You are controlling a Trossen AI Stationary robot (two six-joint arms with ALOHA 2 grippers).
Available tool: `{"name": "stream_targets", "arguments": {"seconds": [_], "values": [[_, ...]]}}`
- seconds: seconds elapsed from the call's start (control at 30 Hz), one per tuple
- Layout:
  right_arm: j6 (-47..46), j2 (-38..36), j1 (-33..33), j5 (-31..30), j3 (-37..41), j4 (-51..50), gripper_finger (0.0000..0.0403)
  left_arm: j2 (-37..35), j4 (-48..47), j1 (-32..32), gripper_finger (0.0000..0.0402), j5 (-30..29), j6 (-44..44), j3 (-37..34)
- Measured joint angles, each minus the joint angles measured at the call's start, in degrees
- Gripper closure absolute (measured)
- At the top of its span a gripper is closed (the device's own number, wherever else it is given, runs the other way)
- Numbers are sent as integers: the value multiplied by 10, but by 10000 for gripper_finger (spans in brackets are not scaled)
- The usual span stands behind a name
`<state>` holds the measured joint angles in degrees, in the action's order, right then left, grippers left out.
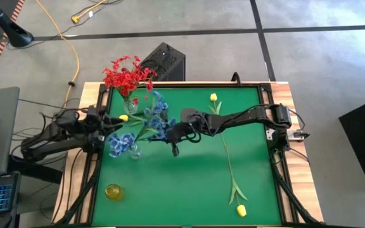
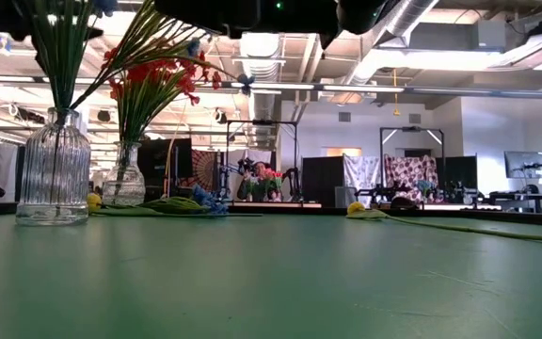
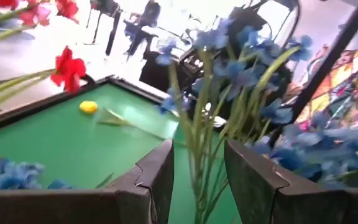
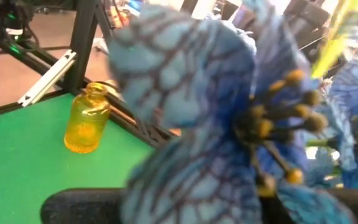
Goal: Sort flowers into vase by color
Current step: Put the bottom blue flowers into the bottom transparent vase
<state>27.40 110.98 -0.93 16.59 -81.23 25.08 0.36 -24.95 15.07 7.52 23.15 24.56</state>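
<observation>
While both arms meet over the left half of the green mat [image 1: 189, 183], the left gripper [image 3: 197, 180] holds its 2 fingers [image 3: 157, 177] part-open and empty, short of the green stems of a blue spray [image 3: 229, 81]. Seen from above, the right gripper [image 1: 172, 134] is closed beside the loose blue flowers [image 1: 157, 117] at mid-mat, and its wrist camera is filled by 1 blue blossom [image 4: 229, 124] pressed close to it; whether it grips a stem cannot be told. A clear ribbed vase [image 2: 55, 168] near the left edge holds blue flowers [image 1: 122, 143]. A second clear vase [image 2: 123, 179] at the far left corner holds the red flowers [image 1: 128, 75]. A small yellow bottle [image 1: 113, 191] stands near the front left corner. 3 yellow tulips lie on the mat: 1 bud [image 1: 123, 118] just beside the left gripper, 1 bud [image 1: 213, 97] toward the far edge, and 1 bud [image 1: 241, 210] near the front right corner on a long stem [image 1: 228, 158].
</observation>
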Motion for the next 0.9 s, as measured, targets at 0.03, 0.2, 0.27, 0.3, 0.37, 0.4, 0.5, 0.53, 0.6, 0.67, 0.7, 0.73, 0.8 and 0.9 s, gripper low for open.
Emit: {"name": "stream_targets", "arguments": {"seconds": [0.03, 0.2, 0.27, 0.3, 0.37, 0.4, 0.5, 0.53, 0.6, 0.67, 0.7, 0.73, 0.8, 0.9], "values": [[5, 0, 0, 0, -2, -3, 379, 0, -1, 0, 275, 2, -3, 6], [12, 0, 0, 0, -6, -11, 379, 6, 1, 0, 275, 12, -42, 42], [12, 0, 0, 0, -6, -13, 379, 21, -1, 0, 275, 8, -56, 60], [12, 0, 0, 0, -6, -15, 379, 34, -1, 0, 275, 5, -62, 72], [12, 0, 0, 0, -6, -20, 379, 68, 1, 0, 275, 2, -77, 97], [12, 0, 0, 0, -6, -23, 379, 89, -1, 0, 275, 2, -90, 111], [11, 0, 0, 0, -6, -28, 379, 167, -1, 0, 275, 2, -118, 160], [11, 0, 0, 0, -6, -28, 379, 194, -2, 0, 275, 6, -126, 178], [11, 0, 0, 0, -6, -28, 379, 250, -4, 0, 275, 21, -136, 220], [11, 0, 0, 0, -6, -28, 379, 307, -26, 0, 275, 37, -139, 270], [11, 0, 0, 0, -6, -28, 379, 336, -45, 0, 275, 43, -140, 296], [11, 0, 0, 0, -6, -28, 379, 363, -67, 0, 275, 47, -143, 324], [11, 0, 0, 0, -6, -28, 379, 415, -124, 0, 275, 53, -152, 377], [12, 0, 0, 0, -6, -28, 379, 486, -200, -4, 274, 56, -161, 441]]}}
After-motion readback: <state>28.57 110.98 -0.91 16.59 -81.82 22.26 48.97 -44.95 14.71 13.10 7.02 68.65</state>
